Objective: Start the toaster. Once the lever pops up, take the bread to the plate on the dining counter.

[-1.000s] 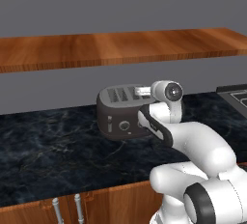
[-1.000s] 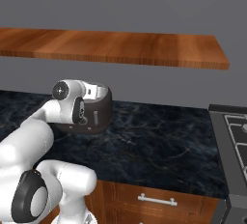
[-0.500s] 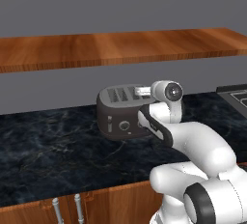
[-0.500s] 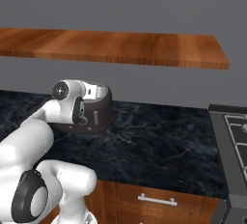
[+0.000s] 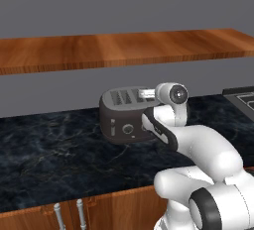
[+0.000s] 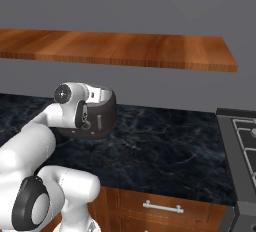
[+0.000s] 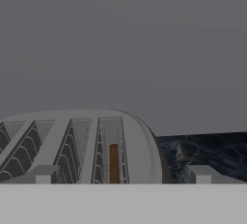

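Observation:
The dark grey toaster (image 5: pixel 123 120) stands on the black marble counter near the wall, also seen as the toaster (image 6: pixel 102 116) from the right. Its slotted top (image 7: pixel 82 141) lies just below the hand. A thin brown slice of bread (image 7: pixel 114 162) sits upright in the rightmost slot. My gripper (image 7: pixel 121 175) hovers over the toaster's top, open, with one fingertip on each side of that slot and nothing between them. From the base, the gripper (image 5: pixel 147 93) reaches in over the toaster's right end. The plate and the dining counter are out of view.
A long wooden shelf (image 5: pixel 124 48) hangs low above the toaster, against a grey wall (image 7: pixel 125 49). A stove (image 6: pixel 240 136) borders the counter on the right. Cabinet doors with silver handles (image 5: pixel 57 214) run below the counter's front edge.

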Tool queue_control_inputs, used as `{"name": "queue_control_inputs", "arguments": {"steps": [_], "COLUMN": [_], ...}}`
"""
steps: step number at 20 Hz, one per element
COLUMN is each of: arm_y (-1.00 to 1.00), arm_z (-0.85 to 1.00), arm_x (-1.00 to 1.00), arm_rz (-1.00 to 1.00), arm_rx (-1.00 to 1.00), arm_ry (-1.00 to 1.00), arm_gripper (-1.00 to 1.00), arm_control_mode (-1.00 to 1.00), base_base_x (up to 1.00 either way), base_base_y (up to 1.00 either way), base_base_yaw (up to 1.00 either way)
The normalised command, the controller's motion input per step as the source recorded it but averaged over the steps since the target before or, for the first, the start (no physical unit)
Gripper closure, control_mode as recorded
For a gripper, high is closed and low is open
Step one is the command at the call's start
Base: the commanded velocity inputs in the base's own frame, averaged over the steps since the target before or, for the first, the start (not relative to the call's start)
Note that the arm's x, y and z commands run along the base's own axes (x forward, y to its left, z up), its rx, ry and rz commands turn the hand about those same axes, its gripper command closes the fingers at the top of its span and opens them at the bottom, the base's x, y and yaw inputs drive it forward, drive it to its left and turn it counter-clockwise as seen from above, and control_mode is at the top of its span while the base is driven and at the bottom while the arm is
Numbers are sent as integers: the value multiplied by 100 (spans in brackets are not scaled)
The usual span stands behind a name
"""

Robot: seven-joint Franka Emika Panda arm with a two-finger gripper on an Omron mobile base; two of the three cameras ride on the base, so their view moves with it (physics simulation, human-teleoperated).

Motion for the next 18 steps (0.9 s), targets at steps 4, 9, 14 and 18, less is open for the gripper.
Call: {"name": "queue_control_inputs", "arguments": {"steps": [4, 9, 14, 18], "arm_y": [0, 0, 0, 0], "arm_z": [0, 0, 0, 0], "arm_x": [0, 0, 0, 0], "arm_rz": [0, 0, 0, 0], "arm_rx": [0, 0, 0, 0], "arm_ry": [0, 0, 0, 0], "arm_gripper": [-100, -100, -100, -100], "arm_control_mode": [-100, -100, -100, -100], "base_base_x": [0, 0, 0, 0], "base_base_y": [0, 0, 0, 0], "base_base_yaw": [0, 0, 0, 0]}}
